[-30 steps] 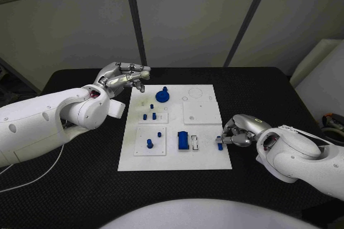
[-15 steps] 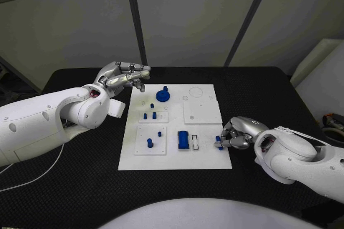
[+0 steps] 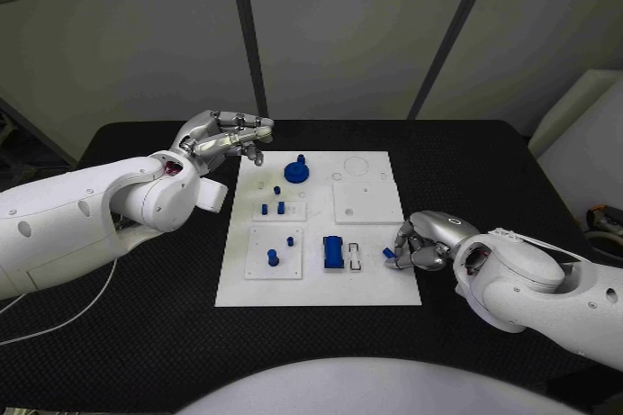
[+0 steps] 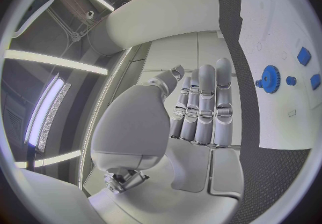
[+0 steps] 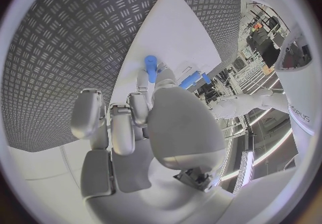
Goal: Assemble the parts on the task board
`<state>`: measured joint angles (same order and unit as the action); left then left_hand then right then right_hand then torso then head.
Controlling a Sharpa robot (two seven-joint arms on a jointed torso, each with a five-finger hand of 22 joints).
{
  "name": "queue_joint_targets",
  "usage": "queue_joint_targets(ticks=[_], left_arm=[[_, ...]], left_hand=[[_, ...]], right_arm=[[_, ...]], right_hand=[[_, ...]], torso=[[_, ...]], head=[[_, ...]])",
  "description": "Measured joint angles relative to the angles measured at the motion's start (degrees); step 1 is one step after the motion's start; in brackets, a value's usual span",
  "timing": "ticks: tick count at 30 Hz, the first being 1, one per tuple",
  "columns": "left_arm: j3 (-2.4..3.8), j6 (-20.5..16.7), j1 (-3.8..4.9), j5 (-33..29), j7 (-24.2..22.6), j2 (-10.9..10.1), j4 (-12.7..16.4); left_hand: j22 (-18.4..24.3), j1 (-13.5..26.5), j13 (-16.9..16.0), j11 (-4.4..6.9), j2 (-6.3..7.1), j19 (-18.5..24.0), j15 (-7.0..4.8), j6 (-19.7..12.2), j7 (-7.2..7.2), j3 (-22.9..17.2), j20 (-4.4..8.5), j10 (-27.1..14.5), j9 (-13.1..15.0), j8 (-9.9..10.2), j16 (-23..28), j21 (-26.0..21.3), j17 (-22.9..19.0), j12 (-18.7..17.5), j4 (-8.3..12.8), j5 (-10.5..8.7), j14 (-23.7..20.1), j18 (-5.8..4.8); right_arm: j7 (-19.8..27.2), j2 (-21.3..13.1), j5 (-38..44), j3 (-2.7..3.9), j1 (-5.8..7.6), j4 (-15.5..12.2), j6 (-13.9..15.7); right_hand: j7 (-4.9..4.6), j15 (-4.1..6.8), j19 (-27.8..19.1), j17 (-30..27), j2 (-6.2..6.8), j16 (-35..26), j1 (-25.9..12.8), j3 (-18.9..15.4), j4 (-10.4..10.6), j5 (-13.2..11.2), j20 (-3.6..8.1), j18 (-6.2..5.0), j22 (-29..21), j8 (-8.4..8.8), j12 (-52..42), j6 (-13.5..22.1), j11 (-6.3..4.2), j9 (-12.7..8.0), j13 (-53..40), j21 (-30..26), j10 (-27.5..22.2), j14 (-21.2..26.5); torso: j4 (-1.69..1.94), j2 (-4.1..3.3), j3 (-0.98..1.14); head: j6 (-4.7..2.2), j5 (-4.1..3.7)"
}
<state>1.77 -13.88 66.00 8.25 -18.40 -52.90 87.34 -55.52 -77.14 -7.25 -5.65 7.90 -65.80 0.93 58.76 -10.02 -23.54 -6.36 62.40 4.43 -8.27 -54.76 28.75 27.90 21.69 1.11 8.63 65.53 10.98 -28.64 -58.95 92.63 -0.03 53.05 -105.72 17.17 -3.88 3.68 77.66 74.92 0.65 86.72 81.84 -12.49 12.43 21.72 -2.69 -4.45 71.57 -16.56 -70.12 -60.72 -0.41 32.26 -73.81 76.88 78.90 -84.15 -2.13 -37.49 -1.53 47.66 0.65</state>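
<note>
Head view: right robot hand [image 3: 418, 245] at task board's [image 3: 370, 287] right edge, pinching small blue peg [image 3: 390, 253]. Left robot hand [image 3: 228, 136] raised off bench [image 3: 156, 334] beyond board's far-left corner, fingers curled, holding nothing. Blue gear [image 3: 297, 172] at board's far end; blue block [image 3: 332, 252] beside peg. Judgement: keep peg upright, align before pressing.

Left wrist view: toothed gear [image 4: 270, 79], matte white board.

Right wrist view: smooth cylindrical peg [image 5: 151, 68] between fingertips; bench surface textured.
</note>
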Motion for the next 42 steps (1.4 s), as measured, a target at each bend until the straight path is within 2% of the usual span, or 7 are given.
queue_joint_targets(ticks=[2, 5, 13, 17, 24, 31, 42], left_arm=[[0.00, 0.00, 0.00, 0.00, 0.00, -0.02, 0.01], [0.00, 0.00, -0.01, 0.00, 0.00, -0.04, 0.02], [0.00, 0.00, -0.06, 0.00, 0.01, -0.10, 0.05], [0.00, 0.00, -0.09, 0.00, 0.01, -0.10, 0.05], [0.00, 0.00, -0.12, 0.00, 0.01, -0.08, 0.06], [0.00, 0.00, -0.14, 0.00, 0.02, -0.06, 0.08], [0.00, -0.01, -0.14, 0.00, 0.03, -0.09, 0.12]], left_hand=[[0.00, 0.00, 0.00, 0.00, 0.00, 0.00, 0.00, 0.00, 0.00, 0.00, 0.00, 0.00, 0.00, 0.00, 0.00, 0.00, 0.00, 0.00, 0.00, 0.00, 0.00, 0.00], [0.00, 0.00, 0.00, 0.00, 0.00, 0.00, 0.00, 0.00, 0.00, 0.00, 0.00, 0.00, 0.00, 0.00, 0.00, 0.00, 0.00, 0.00, 0.00, 0.00, 0.00, 0.00], [0.06, 0.00, 0.01, 0.15, 0.00, 0.00, 0.00, -0.20, 0.20, 0.00, 0.00, -0.15, 0.00, 0.00, 0.00, 0.00, 0.00, 0.00, 0.00, 0.00, 0.00, 0.00], [0.06, 0.00, 0.01, 0.15, 0.00, 0.00, 0.00, -0.20, 0.20, 0.00, 0.00, -0.15, 0.00, 0.00, 0.00, 0.00, 0.01, 0.00, 0.00, 0.00, 0.00, 0.00], [0.05, 0.00, 0.01, 0.14, 0.00, 0.00, 0.00, -0.20, 0.21, 0.00, 0.00, -0.15, -0.04, 0.00, 0.00, 0.00, 0.01, 0.00, 0.00, 0.00, 0.00, 0.00], [0.05, 0.00, 0.02, 0.14, 0.00, 0.00, 0.00, -0.20, 0.20, 0.00, 0.00, -0.14, -0.04, 0.00, 0.00, 0.00, 0.01, 0.00, 0.00, 0.00, 0.00, 0.00], [0.05, 0.00, 0.02, 0.14, 0.00, 0.00, 0.00, -0.20, 0.20, 0.00, 0.00, -0.14, -0.04, 0.00, 0.00, 0.00, 0.01, 0.00, 0.00, 0.00, 0.00, 0.00]], right_arm=[[0.00, 0.20, 0.36, 0.03, 0.00, 0.07, -0.10], [0.08, 0.52, 0.91, 0.11, 0.01, 0.10, -0.18], [0.28, 0.63, 1.75, 0.04, -0.03, -0.37, 0.05], [0.27, 0.17, 1.59, -0.01, -0.10, -0.97, 0.56], [-0.02, -0.30, 0.07, -0.17, -0.25, -1.83, 1.76], [-0.27, -0.11, -2.08, -0.45, -0.55, -2.95, 3.57], [-0.10, 2.04, -5.06, -0.39, -0.52, -3.34, 9.58]], right_hand=[[-0.04, 0.00, -0.06, 0.00, 0.38, -0.06, 0.68, 0.34, -0.33, 1.02, -0.06, 0.00, -0.18, 0.01, 0.16, 0.16, 0.13, 0.00, 0.00, -0.12, -0.13, 0.00], [-0.20, 0.01, -0.26, 0.00, -0.09, -0.07, 2.59, 1.09, -1.08, 2.31, 0.13, 0.01, -0.39, 0.98, 1.27, 1.03, 0.23, 0.00, 0.89, -0.40, -0.64, 0.00], [-0.56, 0.00, -0.46, -0.01, 1.59, -0.07, 4.90, 6.14, -0.85, 8.21, -0.07, 0.01, -0.37, 2.66, 1.47, 1.27, 0.52, -0.14, 2.14, -0.40, -1.33, 0.00], [-1.11, -0.01, -0.46, -0.01, 2.19, -0.07, 5.50, 10.61, -0.16, 10.53, -0.07, 0.01, 0.03, 3.15, 1.47, 0.70, 0.52, -5.49, 1.81, -0.40, -1.33, -0.01], [-0.76, -0.01, -0.46, -0.01, 3.18, -0.07, 5.70, 15.51, 3.77, 11.11, -0.07, 0.01, 0.52, 3.91, 1.43, 0.23, 0.81, -6.24, 1.49, -0.40, -1.18, 0.00], [-0.46, -0.01, -0.45, -0.01, 5.68, -0.07, 3.17, 19.61, 3.22, 11.14, -0.07, 0.01, 0.85, 3.53, 1.22, -0.06, 0.61, -6.04, 1.15, -0.16, -0.57, -0.01], [-0.62, -0.01, -0.45, -0.02, 6.26, -0.07, 1.36, 22.44, 2.13, 10.86, -0.07, 0.01, 1.06, 3.22, 0.91, -0.26, 0.60, -6.03, 0.85, 0.06, -0.56, -0.01]], torso=[[0.00, 0.00, 0.00], [0.00, 0.01, 0.00], [0.00, 0.05, 0.03], [-0.05, 0.06, 0.03], [-0.06, 0.05, 0.03], [-0.06, 0.01, 0.00], [-0.06, -0.02, 0.01]], head=[[0.00, 0.04], [0.02, 0.08], [-0.11, 0.35], [-0.19, 0.36], [-0.34, 0.41], [-0.36, 0.53], [-0.36, 0.73]])
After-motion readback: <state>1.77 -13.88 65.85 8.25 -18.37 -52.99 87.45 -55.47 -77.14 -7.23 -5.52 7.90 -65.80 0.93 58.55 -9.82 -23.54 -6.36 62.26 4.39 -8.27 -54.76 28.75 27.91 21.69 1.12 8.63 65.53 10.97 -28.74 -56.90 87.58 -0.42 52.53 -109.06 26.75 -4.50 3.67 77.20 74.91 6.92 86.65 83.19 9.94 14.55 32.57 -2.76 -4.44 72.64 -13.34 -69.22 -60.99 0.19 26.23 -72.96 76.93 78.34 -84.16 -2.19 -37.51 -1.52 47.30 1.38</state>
